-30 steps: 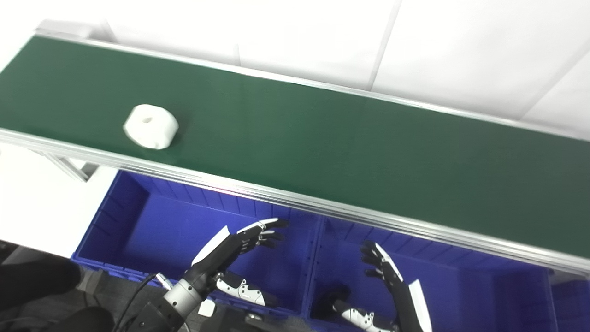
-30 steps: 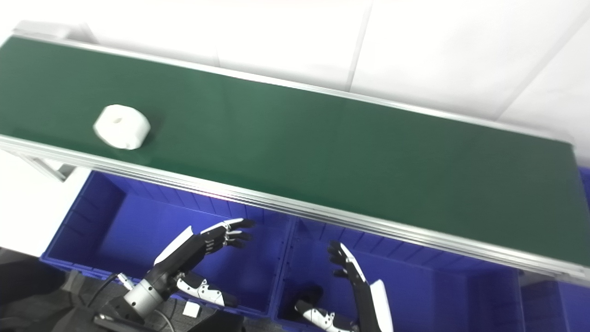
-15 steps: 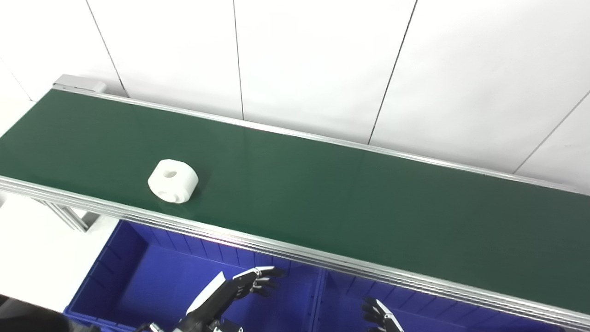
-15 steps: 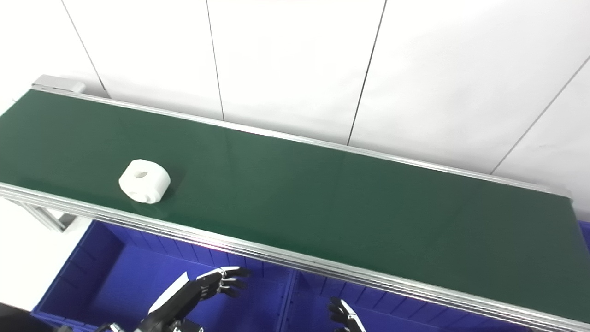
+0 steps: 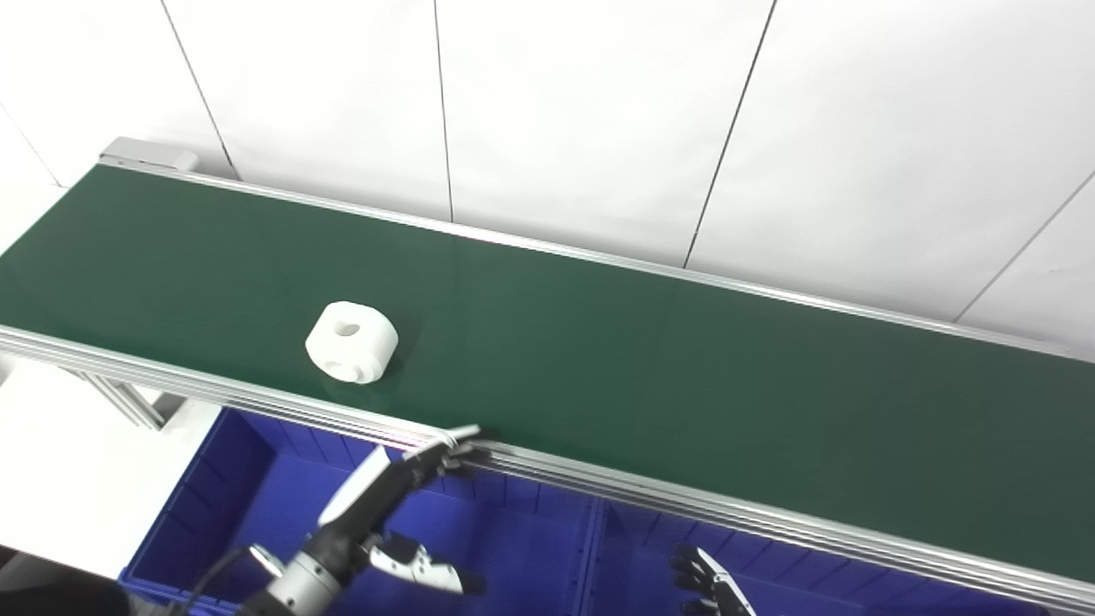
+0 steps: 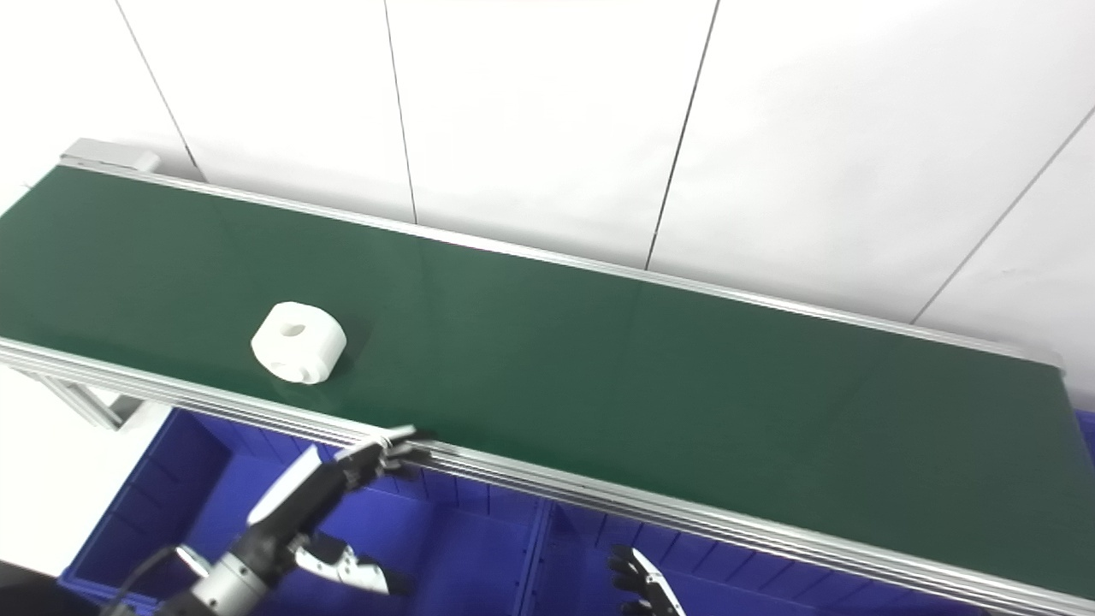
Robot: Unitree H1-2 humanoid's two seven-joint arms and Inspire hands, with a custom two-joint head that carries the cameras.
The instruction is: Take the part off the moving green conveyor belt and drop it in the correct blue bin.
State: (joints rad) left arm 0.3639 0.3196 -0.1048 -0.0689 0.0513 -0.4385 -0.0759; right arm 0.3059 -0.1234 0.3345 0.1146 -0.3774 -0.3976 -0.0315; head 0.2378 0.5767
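A white round part (image 5: 352,341) with a hole in its top lies on the green conveyor belt (image 5: 650,359), left of centre and near the front rail. My left hand (image 5: 389,492) is open and empty, raised over the left blue bin (image 5: 231,479), its fingertips (image 5: 462,436) at the belt's front rail, right of and below the part. Only the fingertips of my right hand (image 5: 706,582) show at the bottom edge over the right blue bin (image 5: 633,539), spread apart.
An aluminium rail (image 5: 684,509) runs along the belt's front edge above the bins. A divider wall (image 5: 590,547) separates the two bins. White wall panels (image 5: 582,120) stand behind the belt. A frame leg (image 5: 120,402) stands at the left.
The part has ridden the belt to the right. My left hand has risen toward the front rail. The camera tilted up after the earliest frames, so my right hand mostly left view.
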